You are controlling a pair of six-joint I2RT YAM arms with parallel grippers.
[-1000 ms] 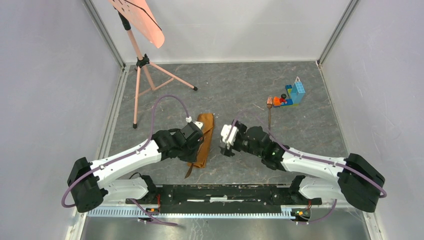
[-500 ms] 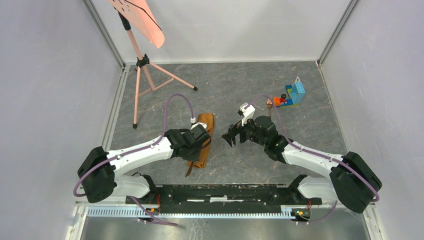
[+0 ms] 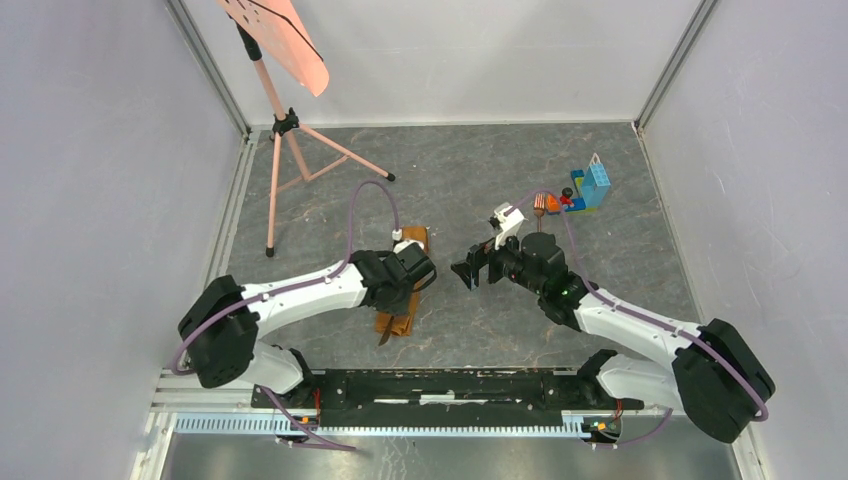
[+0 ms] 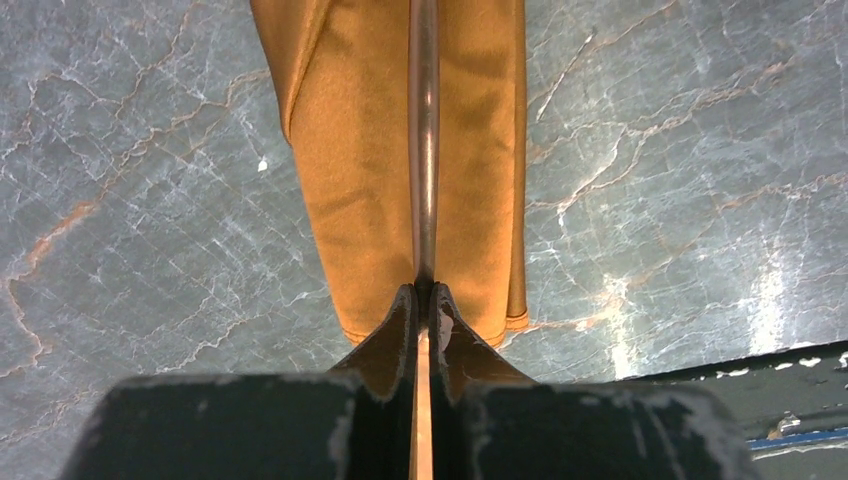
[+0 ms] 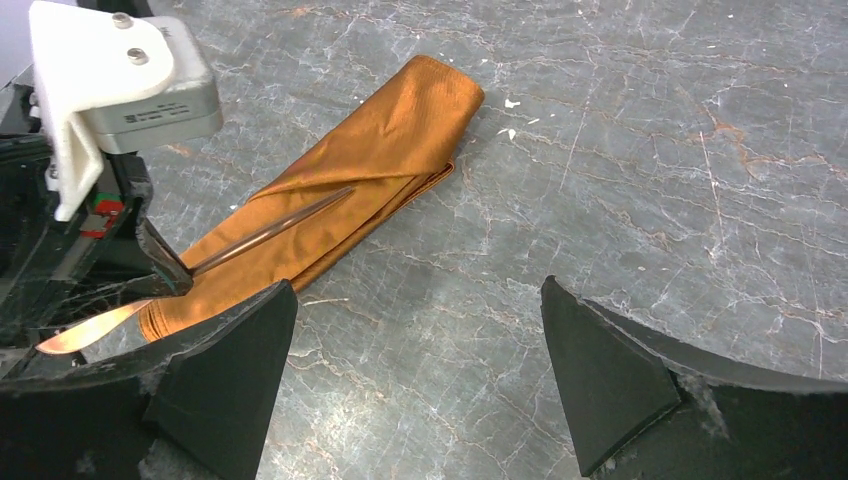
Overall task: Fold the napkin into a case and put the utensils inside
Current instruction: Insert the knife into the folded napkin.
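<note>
1. Napkin (image 3: 411,240) is lying near the table's middle, folded into a long narrow strip that runs roughly from 12 to 6 o'clock in my overhead view
2. I am watching the left gripper (image 4: 425,296) pinching the knife (image 4: 424,150), its jaws pressed tight on the thin shaft
3. The knife is running lengthwise over the napkin, and its near end is poking out past the cloth's 6 o'clock edge
4. The right gripper (image 5: 418,300) is hovering at 3 o'clock of the napkin and apart from it, jaws spread wide and gripping nothing
5. The fork (image 3: 539,204) is resting on the table at about 1 o'clock from the right gripper, its tines just beside the toy bricks (image 3: 588,188)
</note>
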